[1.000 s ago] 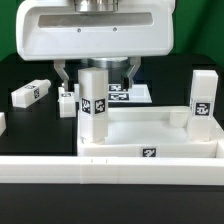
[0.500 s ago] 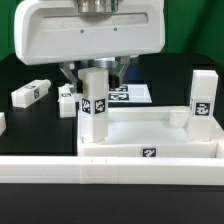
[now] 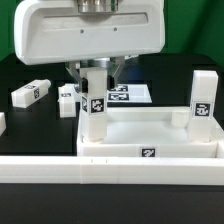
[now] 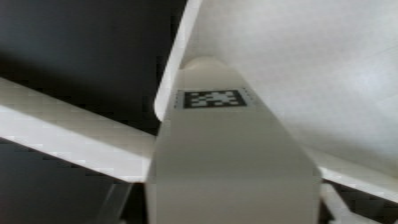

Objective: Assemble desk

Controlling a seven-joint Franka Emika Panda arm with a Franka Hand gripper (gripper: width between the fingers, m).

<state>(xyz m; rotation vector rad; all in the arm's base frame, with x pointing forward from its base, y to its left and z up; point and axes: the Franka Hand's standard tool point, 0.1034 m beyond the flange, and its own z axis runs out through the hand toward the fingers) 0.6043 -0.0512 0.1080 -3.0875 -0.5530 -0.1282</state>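
My pincer [image 3: 97,72] straddles the top of the upright white square-section plastic leg block [image 3: 95,112], which stands at the nine o'clock end of the large white rimmed plastic tabletop [image 3: 190,150] in the exterior view. The fingertips show below my housing, and they press the leg from both sides. The wrist view is blurred, showing little beyond that leg's tag [image 4: 214,99].

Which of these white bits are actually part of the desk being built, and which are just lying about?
Desk parts: tabletop; leg standing at its corner; leg standing at the exterior view's right; leg lying flat; fourth leg beside it.
Not parts: marker board; long border bar in front.
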